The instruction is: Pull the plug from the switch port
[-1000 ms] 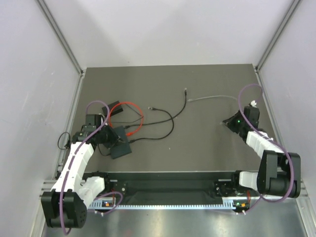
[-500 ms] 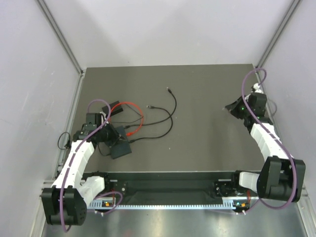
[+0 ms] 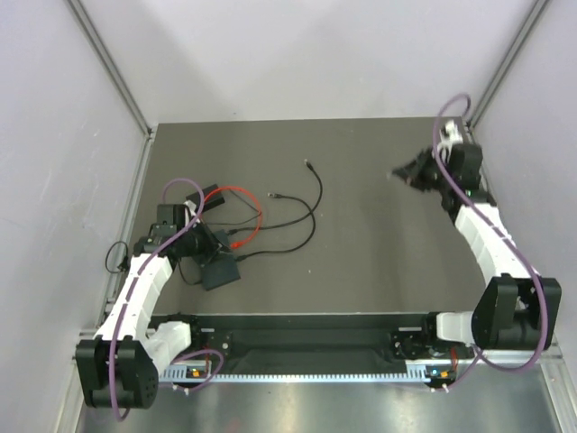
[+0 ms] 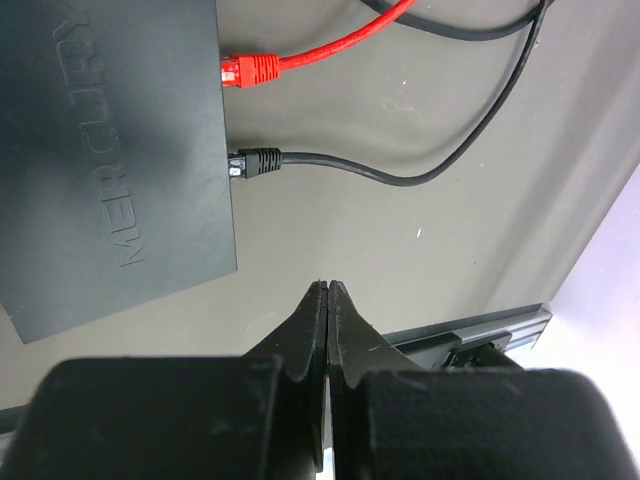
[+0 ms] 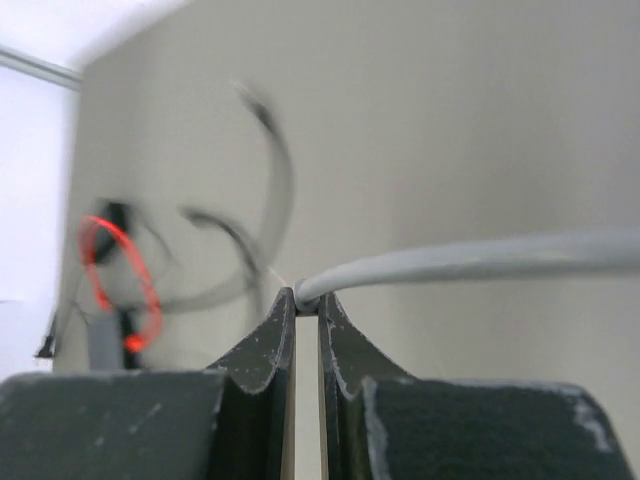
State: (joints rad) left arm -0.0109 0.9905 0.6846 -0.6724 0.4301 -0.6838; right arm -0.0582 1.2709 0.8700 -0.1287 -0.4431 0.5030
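Top external, largest first. Over the table [image 3: 361, 271]: no grey cable [image 5: 480, 258] lying across the right half any more, unlike a second ago. For the right gripper [image 3: 407, 171], a swing from mid-right out to the far right corner and a lift off the surface, jaws clamped on the grey cable, with the cable's tip poking out just past the fingertips. For the left gripper [image 3: 203, 244], no real move: low at near left, just beside the switch [image 3: 224, 273], jaws pressed together on nothing. Reads as one cable already free of the ports and being carried off, so probably little left to do with it; no telling about the two seated plugs. As for the switch: flat on the table at near left, partly under the left gripper, long axis running roughly near to far with a slight tilt, port edge turned right toward the table's middle. From the left wrist, along that edge: red plug [image 4: 248, 70] and black plug [image 4: 258, 162], both seated, side by side yet apart, cables trailing away from the box.
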